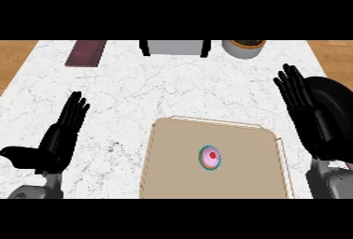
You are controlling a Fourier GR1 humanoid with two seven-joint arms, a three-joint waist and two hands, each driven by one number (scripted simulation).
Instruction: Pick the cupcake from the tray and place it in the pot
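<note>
A small cupcake with pink frosting, a red dot on top and a teal wrapper sits near the middle of the beige tray at the lower centre of the counter. A black pot stands at the right edge, partly hidden behind my right hand. That hand is open with straight fingers pointing away, to the right of the tray and apart from the cupcake. My left hand is open too, resting left of the tray over the white marble.
Along the far edge of the counter lie a dark maroon flat slab, a grey box with black sides and a white planter. White marble stretches between the tray and these items.
</note>
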